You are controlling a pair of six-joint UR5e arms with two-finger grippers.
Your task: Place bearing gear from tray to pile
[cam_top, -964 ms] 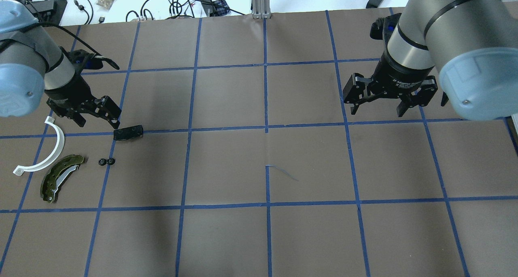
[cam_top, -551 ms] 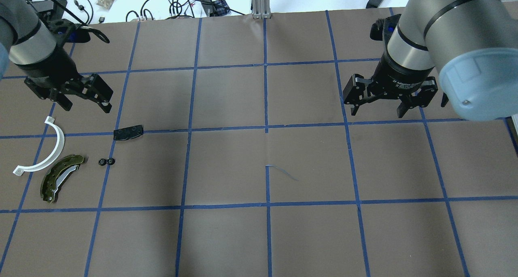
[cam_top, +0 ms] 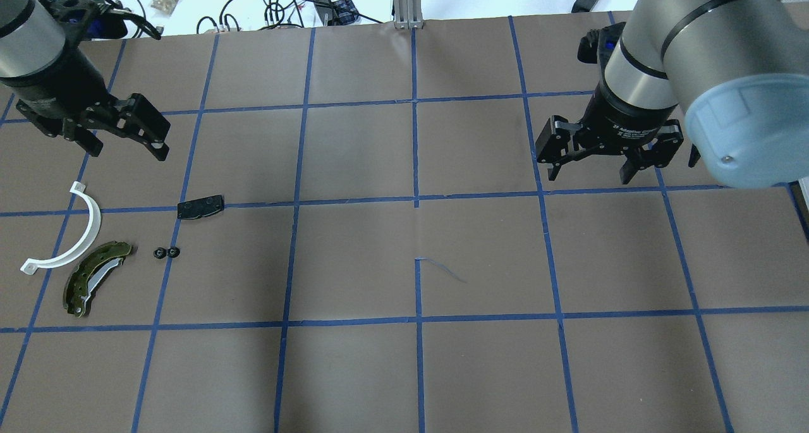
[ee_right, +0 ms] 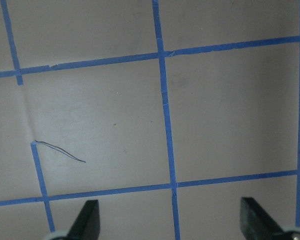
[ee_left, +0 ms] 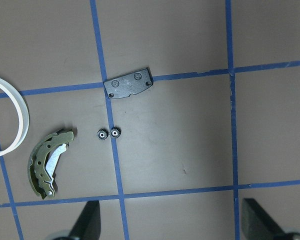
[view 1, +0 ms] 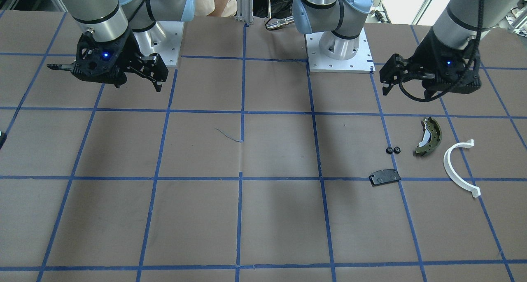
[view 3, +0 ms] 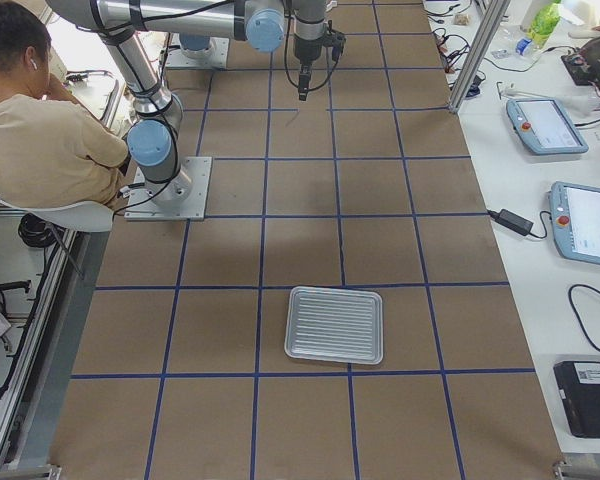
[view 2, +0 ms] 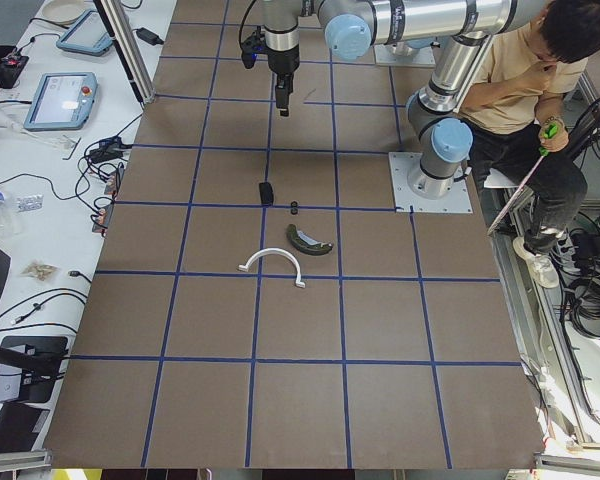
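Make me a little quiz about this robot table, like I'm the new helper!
1. True or false: the left gripper is holding something.
2. Count: how many small black gears lie on the table?
3. Pick one. The pad lies:
A. on a blue tape line
B. on top of the gears
C. inside the left gripper

Key: 1 false, it is open and holds nothing; 2 two, side by side; 3 A.
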